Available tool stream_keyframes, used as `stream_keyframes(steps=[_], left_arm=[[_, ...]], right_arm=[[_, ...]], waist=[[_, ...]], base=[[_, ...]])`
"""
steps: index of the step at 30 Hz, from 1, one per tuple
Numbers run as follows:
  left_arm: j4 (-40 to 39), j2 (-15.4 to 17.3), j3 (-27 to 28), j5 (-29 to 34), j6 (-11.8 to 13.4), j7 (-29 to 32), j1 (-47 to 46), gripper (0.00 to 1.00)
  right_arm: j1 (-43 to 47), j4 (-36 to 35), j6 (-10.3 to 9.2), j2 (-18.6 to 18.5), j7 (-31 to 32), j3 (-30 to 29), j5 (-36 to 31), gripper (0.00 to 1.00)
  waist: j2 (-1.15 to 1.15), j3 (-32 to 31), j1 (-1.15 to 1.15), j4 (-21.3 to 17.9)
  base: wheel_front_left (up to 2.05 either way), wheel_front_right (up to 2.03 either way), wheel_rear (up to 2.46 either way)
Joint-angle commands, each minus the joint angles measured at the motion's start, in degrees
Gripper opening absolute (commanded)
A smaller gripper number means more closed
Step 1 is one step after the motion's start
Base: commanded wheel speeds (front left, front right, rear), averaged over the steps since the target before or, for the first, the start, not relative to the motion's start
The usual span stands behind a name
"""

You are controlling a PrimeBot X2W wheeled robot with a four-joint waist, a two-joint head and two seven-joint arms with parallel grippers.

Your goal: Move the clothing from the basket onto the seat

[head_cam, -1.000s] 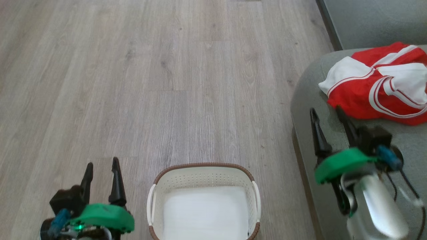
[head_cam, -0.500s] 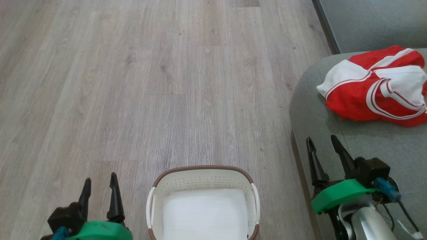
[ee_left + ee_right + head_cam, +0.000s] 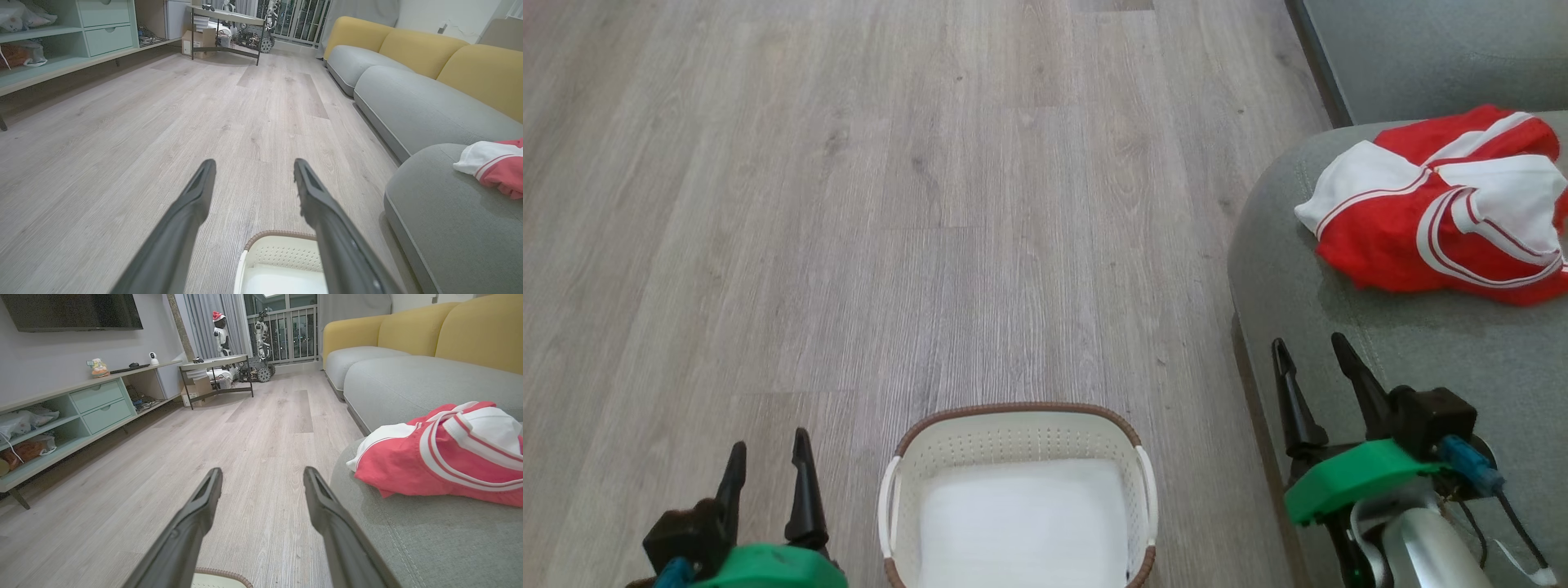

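- Checking the basket is, we judge, the step in hand. It sits on the wooden floor at 6 o'clock in the head view, and what we see inside it is a flat white sheet covering the bottom.
- We find the clothing, a crumpled red-and-white bundle, at 2 o'clock from the basket. It lies on the seat, set in from the rounded edge, so the transfer looks done to us.
- Our left pincer hangs over the floor at 9 o'clock of the basket, fingers parted and holding nothing.
- Our right pincer hovers at 3 o'clock of the basket, over the seat's near edge, fingers equally spread and holding nothing. It is near the clothing at its 1 o'clock but apart from it.
- To finish well, we would keep the right pincer's fingers clear of the fabric so that nothing drags the bundle toward the edge. We would also leave the white sheet alone.
- We can read no brand or lettering: the garment shows white panels and thin stripes, and any print is too small to make out.
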Motion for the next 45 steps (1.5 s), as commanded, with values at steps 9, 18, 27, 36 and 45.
stream_keyframes(steps=[9, 18, 27, 36, 45], left_arm=[[4.06, -1.05, -0.05, 0.05, -0.54, 0.27, 1.01, 0.00], [4.19, -1.23, 0.96, -4.57, -1.53, 1.62, 0.02, 0.00], [4.26, -1.44, 2.05, -9.77, -2.65, 3.10, -1.06, 0.00], [4.32, -1.65, 3.15, -14.97, -3.77, 4.58, -2.14, 0.00], [4.39, -1.85, 4.24, -20.15, -4.89, 6.06, -3.22, 0.00]], right_arm=[[1.89, 3.83, 0.00, 0.00, 0.29, 0.13, 0.66, 0.00], [1.68, 3.33, 0.00, 0.02, 1.63, -0.55, 5.74, 0.00], [1.48, 2.73, 0.00, 0.04, 3.12, -1.30, 11.44, 0.00], [1.26, 2.15, 0.00, 0.07, 4.62, -2.05, 17.15, 0.00], [1.04, 1.58, -0.01, 0.09, 6.11, -2.80, 22.83, 0.00]], waist=[[0.00, 0.23, 0.00, -0.05], [0.00, 0.38, 0.00, -0.07], [0.00, 0.55, 0.00, -0.09], [0.00, 0.73, 0.00, -0.11], [0.00, 0.90, 0.00, -0.13]], base=[[0.00, 0.00, 0.00], [0.00, 0.00, 0.00], [0.00, 0.00, 0.00], [0.00, 0.00, 0.00], [0.00, 0.00, 0.00]])
